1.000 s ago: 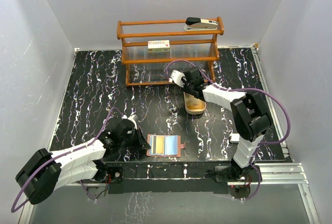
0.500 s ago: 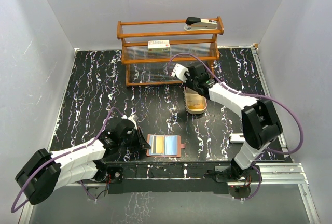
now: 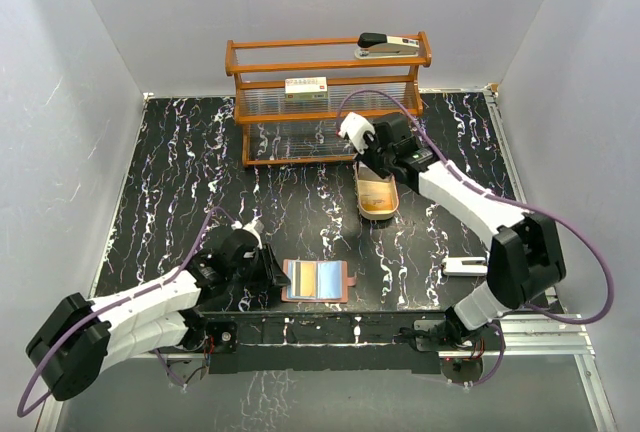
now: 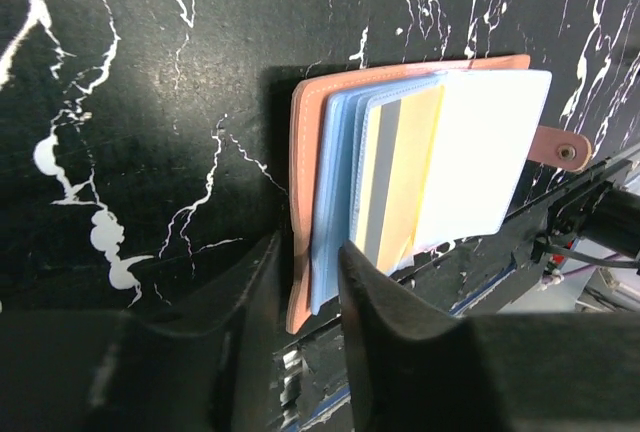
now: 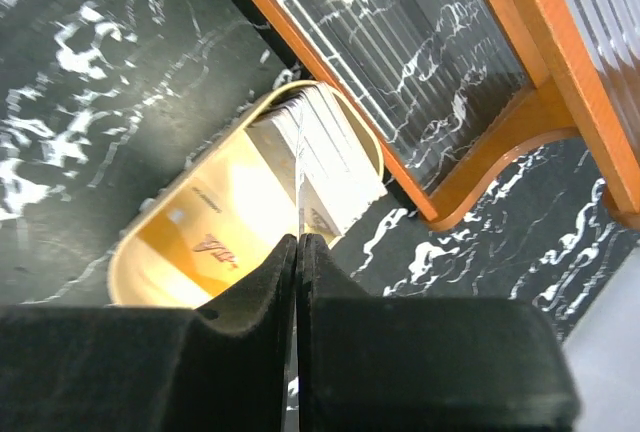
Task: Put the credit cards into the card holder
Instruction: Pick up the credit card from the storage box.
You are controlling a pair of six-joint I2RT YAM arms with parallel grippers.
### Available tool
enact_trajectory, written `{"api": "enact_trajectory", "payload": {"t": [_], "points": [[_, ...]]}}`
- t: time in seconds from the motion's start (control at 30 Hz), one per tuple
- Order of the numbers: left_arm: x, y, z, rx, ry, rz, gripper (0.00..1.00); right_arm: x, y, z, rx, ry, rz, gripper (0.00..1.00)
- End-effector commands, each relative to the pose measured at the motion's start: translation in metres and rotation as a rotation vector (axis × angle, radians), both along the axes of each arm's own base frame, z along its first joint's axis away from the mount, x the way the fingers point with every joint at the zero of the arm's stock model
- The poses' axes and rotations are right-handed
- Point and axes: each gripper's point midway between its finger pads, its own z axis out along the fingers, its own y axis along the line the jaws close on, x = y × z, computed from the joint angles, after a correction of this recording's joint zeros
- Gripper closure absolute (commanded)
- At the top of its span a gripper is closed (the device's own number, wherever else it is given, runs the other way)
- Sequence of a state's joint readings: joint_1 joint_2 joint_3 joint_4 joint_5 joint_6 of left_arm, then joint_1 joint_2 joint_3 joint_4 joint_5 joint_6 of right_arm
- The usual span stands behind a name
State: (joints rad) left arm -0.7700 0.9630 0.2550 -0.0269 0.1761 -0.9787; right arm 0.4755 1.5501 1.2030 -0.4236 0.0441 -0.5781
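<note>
The reddish-brown card holder (image 3: 318, 280) lies open near the table's front edge, with blue sleeves and a yellow and a white card showing (image 4: 420, 152). My left gripper (image 3: 272, 270) is opening at its left edge, with the cover and blue sleeves between the fingers (image 4: 308, 249). My right gripper (image 3: 373, 157) hovers over the oval wooden tray (image 3: 378, 210) and is shut on a thin credit card seen edge-on (image 5: 298, 187). A stack of pale cards (image 5: 335, 167) leans in the tray's far end (image 5: 200, 202).
An orange wooden rack (image 3: 330, 102) stands at the back, with a stapler (image 3: 388, 45) on top and a cream-and-yellow box (image 3: 306, 87) on its shelf. Its foot (image 5: 500, 137) is close to the tray. A small white object (image 3: 465, 266) lies at the right front.
My right gripper has risen and moved back and right from low in the tray, with the arm stretching out. My left gripper and the card holder have barely moved.
</note>
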Motion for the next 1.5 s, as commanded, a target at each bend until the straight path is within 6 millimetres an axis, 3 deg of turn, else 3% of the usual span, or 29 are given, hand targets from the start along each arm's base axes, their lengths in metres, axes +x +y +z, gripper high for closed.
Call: {"api": "enact_trajectory", "payload": {"t": [0.0, 0.1, 0.2, 0.33, 0.63, 0.73, 0.83, 1.03, 1.27, 1.47], "points": [[0.01, 0.003, 0.016, 0.04, -0.042, 0.02, 0.66, -0.012, 0.014, 0.061, 0.248, -0.033, -0.081, 1.0], [0.015, 0.004, 0.025, 0.053, -0.061, 0.027, 0.58, -0.027, 0.02, 0.076, 0.4, 0.011, -0.158, 1.0], [0.021, 0.002, 0.036, 0.064, -0.077, 0.03, 0.53, -0.054, 0.038, 0.087, 0.595, 0.1, -0.155, 1.0], [0.034, -0.001, 0.064, 0.067, -0.127, 0.045, 0.5, -0.083, 0.051, 0.101, 0.839, 0.189, -0.192, 1.0], [0.048, -0.027, 0.126, -0.071, -0.212, 0.017, 0.44, -0.146, 0.073, 0.059, 1.06, 0.584, -0.282, 1.0], [0.049, -0.039, 0.152, -0.172, -0.242, 0.013, 0.42, -0.162, 0.081, 0.064, 1.173, 0.667, -0.267, 1.0], [0.048, -0.052, 0.177, -0.296, -0.266, 0.005, 0.4, -0.18, 0.089, 0.081, 1.325, 0.737, -0.193, 1.0], [0.049, -0.065, 0.204, -0.426, -0.282, 0.003, 0.39, -0.2, 0.089, 0.108, 1.463, 0.767, -0.11, 1.0], [0.051, -0.081, 0.226, -0.533, -0.292, -0.023, 0.39, -0.219, 0.086, 0.12, 1.521, 0.814, -0.056, 1.0], [0.048, -0.099, 0.25, -0.664, -0.288, -0.091, 0.55, -0.222, 0.088, 0.118, 1.527, 0.832, -0.049, 1.0]]}}
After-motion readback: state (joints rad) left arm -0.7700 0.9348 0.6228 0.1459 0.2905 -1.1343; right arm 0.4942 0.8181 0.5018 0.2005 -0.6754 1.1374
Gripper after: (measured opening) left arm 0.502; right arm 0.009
